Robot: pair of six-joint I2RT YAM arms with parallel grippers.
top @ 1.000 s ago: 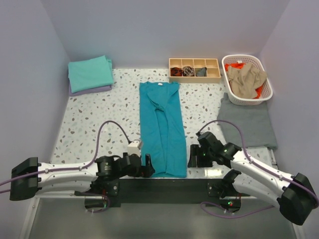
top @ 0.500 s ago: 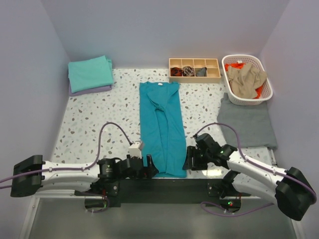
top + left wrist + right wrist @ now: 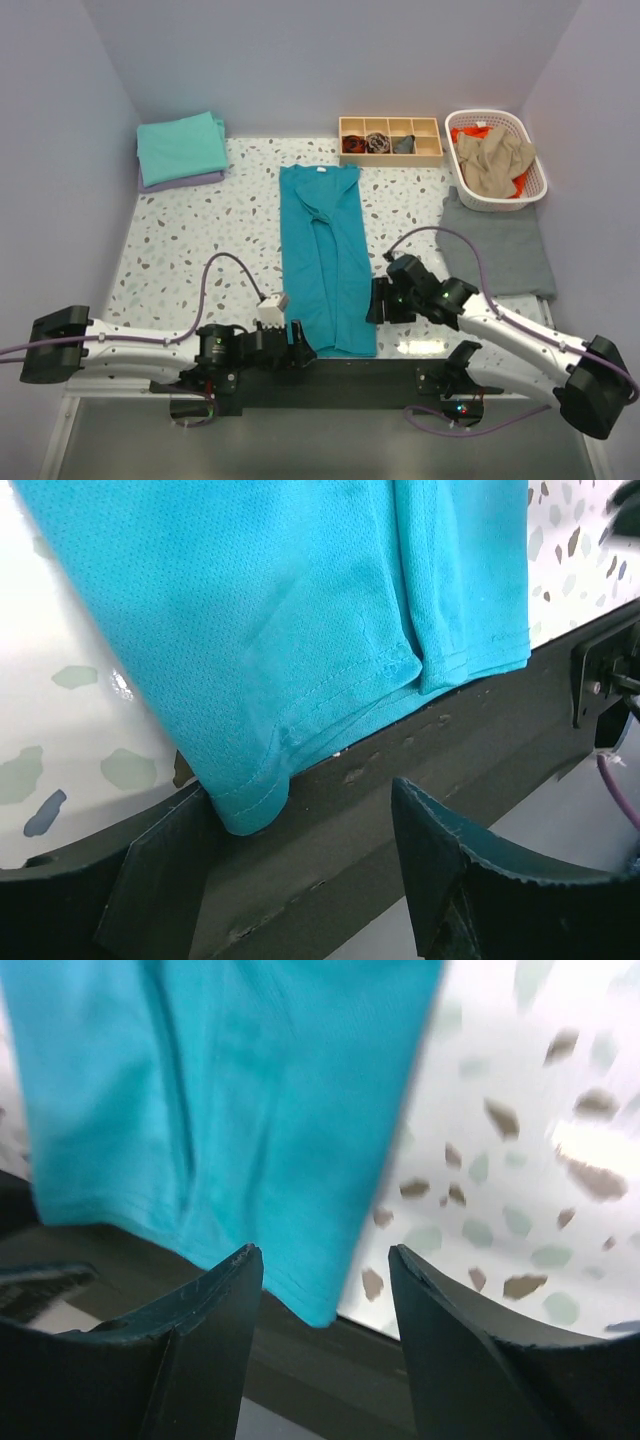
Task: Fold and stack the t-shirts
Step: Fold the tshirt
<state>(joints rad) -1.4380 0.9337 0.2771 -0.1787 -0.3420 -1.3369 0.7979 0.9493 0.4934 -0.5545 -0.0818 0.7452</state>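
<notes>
Up close, left end effector [image 3: 297, 798] and right end effector [image 3: 322, 1253] spread at t-shirt [image 3: 300, 600] hem.

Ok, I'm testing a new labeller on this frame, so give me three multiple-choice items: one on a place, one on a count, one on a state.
1. Where is the folded stack? A far-left corner; B centre; C near-right corner.
2. How many compartments has the wooden tray? A two; B four; C six.
3. The left tool and right tool by the hem of the teal shirt are: A both open; B both shut; C one open, one shut.
Answers: A, it lies far left in the top view; B, four cells show in a row; A, each wrist view shows a wide gap with nothing pinched.
</notes>
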